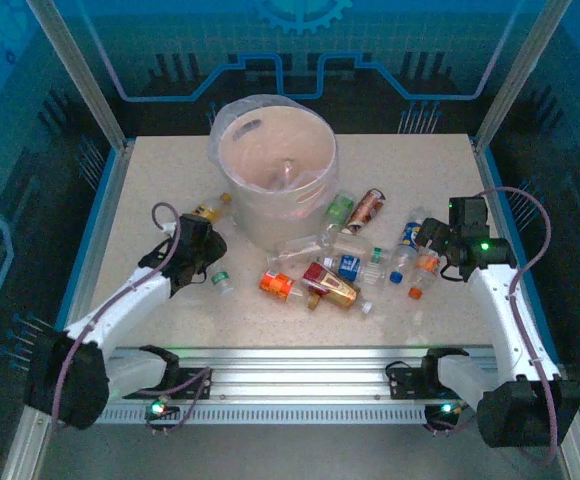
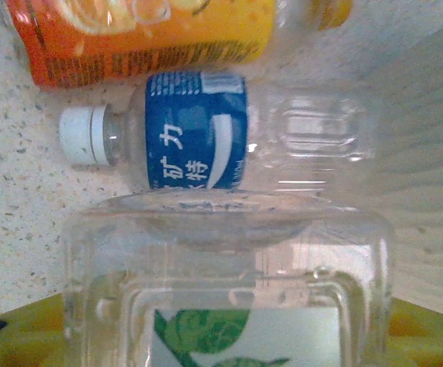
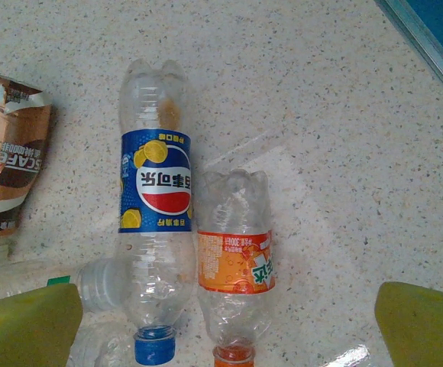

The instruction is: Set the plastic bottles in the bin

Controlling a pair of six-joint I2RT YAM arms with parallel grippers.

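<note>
Pinching the clear green-leaf bottle (image 2: 229,283) in my half-closed left claw (image 2: 225,344), just left of the far bin (image 1: 270,222), I feared its slick wall could squirt free on lifting, while my right claw (image 3: 225,325) gaped empty.

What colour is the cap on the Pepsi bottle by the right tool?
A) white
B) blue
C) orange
B: the Pepsi bottle ends in a blue cap.
</note>
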